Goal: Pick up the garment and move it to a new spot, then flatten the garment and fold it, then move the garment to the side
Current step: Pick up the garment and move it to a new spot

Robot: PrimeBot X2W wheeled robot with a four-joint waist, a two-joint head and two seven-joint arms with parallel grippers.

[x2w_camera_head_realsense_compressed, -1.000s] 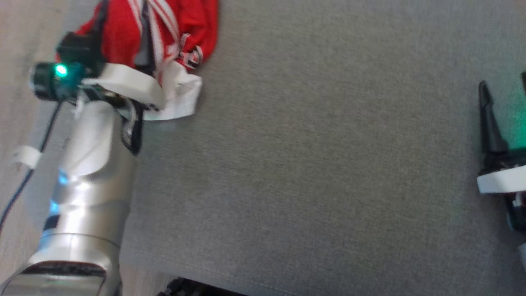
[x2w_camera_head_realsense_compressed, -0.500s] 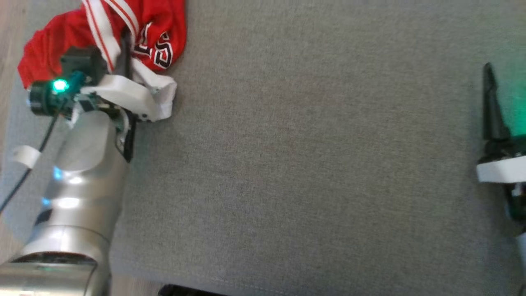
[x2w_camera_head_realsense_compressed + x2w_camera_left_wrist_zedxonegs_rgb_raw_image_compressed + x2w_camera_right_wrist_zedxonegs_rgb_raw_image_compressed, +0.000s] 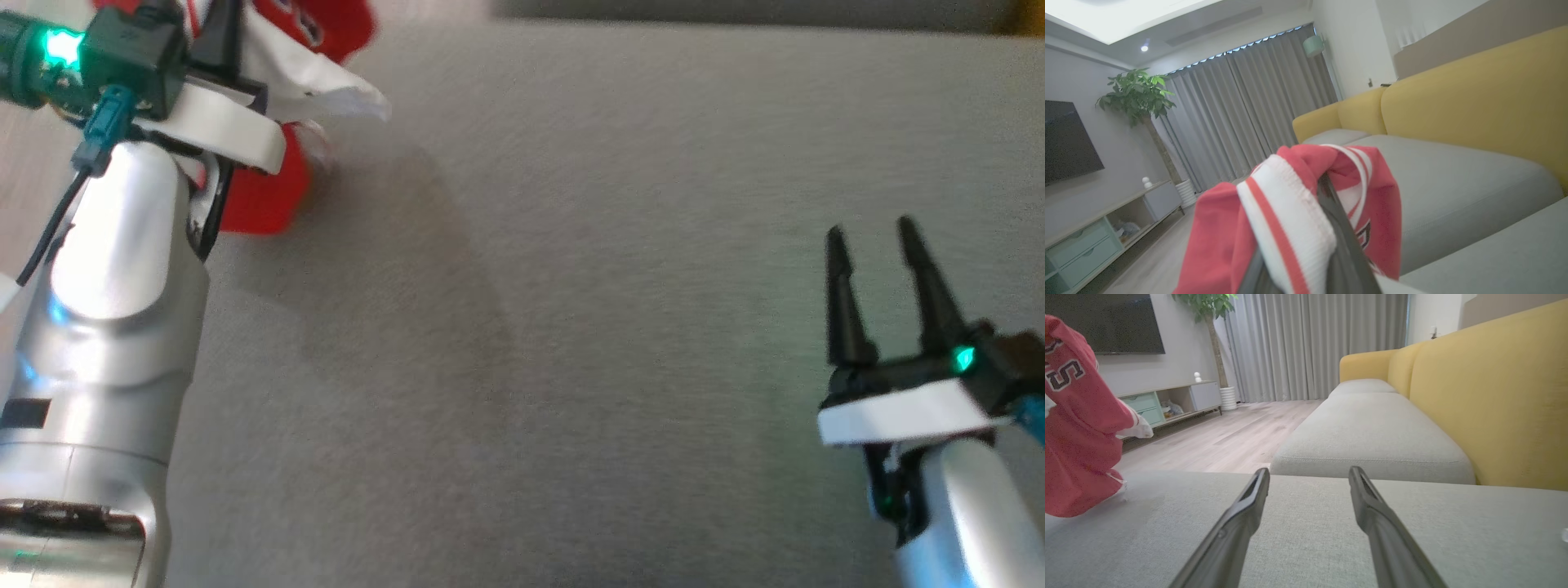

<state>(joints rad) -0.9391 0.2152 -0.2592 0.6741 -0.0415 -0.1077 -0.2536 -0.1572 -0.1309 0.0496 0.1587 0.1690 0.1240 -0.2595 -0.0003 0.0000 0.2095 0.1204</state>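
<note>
Half the garment [image 3: 265,192], clamped in the left hand [image 3: 217,33], is cropped; right hand [image 3: 872,233] gapes wide.

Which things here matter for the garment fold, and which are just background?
In the job:
- red garment
- left gripper, shut on it
- right gripper, open
- grey cushion

Lying about:
- yellow backrest
- TV
- plant
- curtains
- cabinet

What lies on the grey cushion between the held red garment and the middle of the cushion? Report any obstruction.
Nothing visible does. The left gripper is shut on the garment at the left end of the cushion; the seat fabric toward the open right gripper shows just a shadow.
</note>
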